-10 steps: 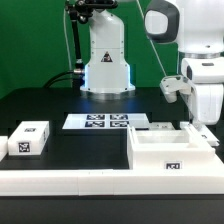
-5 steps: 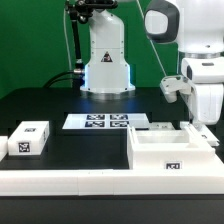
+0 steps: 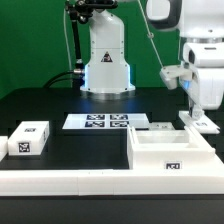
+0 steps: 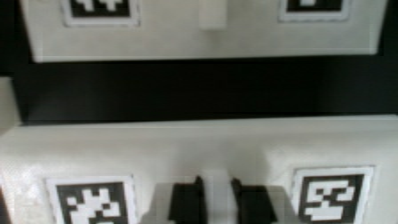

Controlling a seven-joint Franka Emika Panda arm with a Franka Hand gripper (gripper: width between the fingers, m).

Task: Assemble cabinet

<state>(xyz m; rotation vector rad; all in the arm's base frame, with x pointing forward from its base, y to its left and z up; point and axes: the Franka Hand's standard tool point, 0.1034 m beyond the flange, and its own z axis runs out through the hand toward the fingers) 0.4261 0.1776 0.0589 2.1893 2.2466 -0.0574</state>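
Note:
The cabinet shell, an open white box with a tag on its front, stands at the exterior view's right. My gripper hangs just behind it at the far right. Its jaws are nearly closed on a small white tagged part. In the wrist view the gripper shows two dark fingers with only a thin light strip between them. That part carries a tag on each side of them. A small white tagged block lies at the exterior view's left.
The marker board lies flat in the middle, in front of the robot base. A long low white rail runs along the front. The wrist view shows another white piece with two tags beyond a dark gap.
My gripper has risen from its low position behind the cabinet shell. The small white part now shows higher under it. Nothing else has moved.

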